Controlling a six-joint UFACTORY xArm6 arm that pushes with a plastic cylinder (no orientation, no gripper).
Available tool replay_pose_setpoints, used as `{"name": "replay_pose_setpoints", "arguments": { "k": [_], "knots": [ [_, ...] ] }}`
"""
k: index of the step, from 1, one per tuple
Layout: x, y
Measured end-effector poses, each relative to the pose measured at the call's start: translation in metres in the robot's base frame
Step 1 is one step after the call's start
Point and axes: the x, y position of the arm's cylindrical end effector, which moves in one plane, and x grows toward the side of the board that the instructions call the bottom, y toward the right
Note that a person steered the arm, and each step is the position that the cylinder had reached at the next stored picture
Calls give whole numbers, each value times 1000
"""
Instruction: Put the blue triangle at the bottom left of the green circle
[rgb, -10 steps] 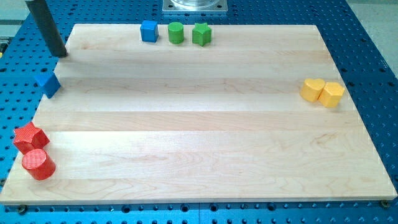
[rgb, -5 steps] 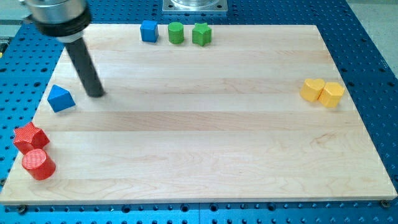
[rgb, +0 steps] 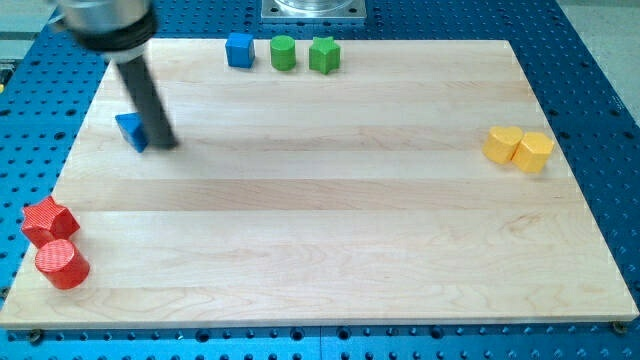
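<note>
The blue triangle (rgb: 130, 131) lies on the wooden board near the view's upper left, partly hidden by my rod. My tip (rgb: 165, 144) rests on the board right against the triangle's right side. The green circle (rgb: 284, 52) stands at the view's top edge, between a blue cube (rgb: 239, 49) on its left and a green star (rgb: 324, 55) on its right. The triangle is far to the lower left of the green circle.
A red star (rgb: 48, 220) and a red cylinder (rgb: 62, 264) sit at the board's lower left edge. A yellow heart (rgb: 502, 144) and a yellow hexagon block (rgb: 534, 152) sit together at the right. The board (rgb: 330, 220) lies on a blue perforated table.
The blue triangle has moved from the board's left edge rightwards and slightly up. My rod swung from the upper left down to the triangle's right side.
</note>
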Motion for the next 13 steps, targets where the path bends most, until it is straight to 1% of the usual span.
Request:
{"name": "replay_pose_setpoints", "arguments": {
  "k": [1,2,3,4,5,6,7,9,10,11,12,13],
  "knots": [
    [28,-1],
    [66,-41],
    [44,-100],
    [17,-18],
    [2,61],
    [-35,86],
    [13,78],
    [13,141],
    [-15,134],
    [-27,116],
    [2,76],
    [-20,70]
  ]
}}
